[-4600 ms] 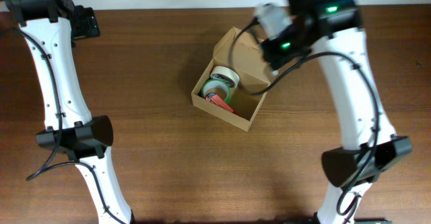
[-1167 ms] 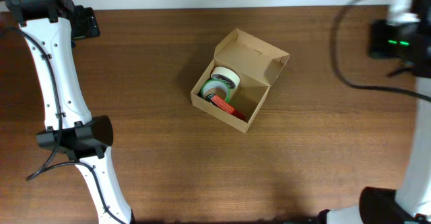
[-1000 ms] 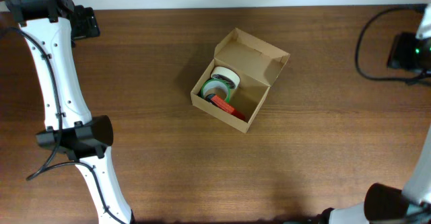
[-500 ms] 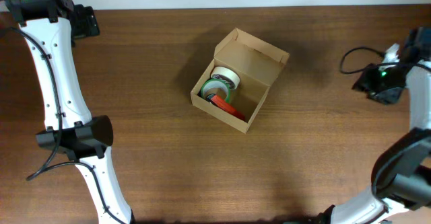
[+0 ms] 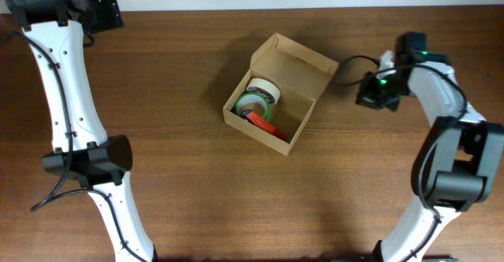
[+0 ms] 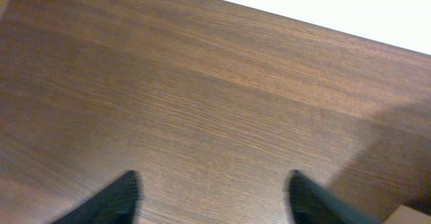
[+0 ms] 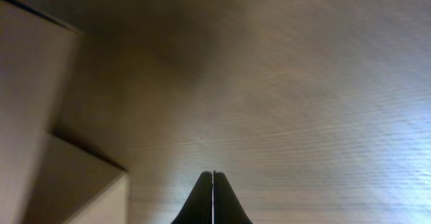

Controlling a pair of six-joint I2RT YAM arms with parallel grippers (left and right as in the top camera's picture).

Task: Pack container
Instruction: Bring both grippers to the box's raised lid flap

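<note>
the dark wood table [image 5: 197, 199] fills the overhead view; two white arms rise from its near edge, one at each side; the container [image 5: 295, 61], a tan cardboard box, sits turned at an angle near the middle of the table, a little toward the far edge, its hinged flap standing open on the far right side; the left tool [image 6: 212, 198] is up at the far left corner, well apart from the container, its two dark fingers [image 6: 121, 196] spread wide with only bare wood between them; the right tool [image 7: 213, 183] hangs just beside the container's open flap, on its right, low over bare table and not touching the cardboard; its fingers are pressed together with nothing between them, and its wrist view shows the box walls at the left edge; inside the container lie a white tape roll [image 5: 264, 89], a green tape roll [image 5: 252, 103] touching it, and a small red thing [image 5: 260, 122] toward the near wall.
</note>
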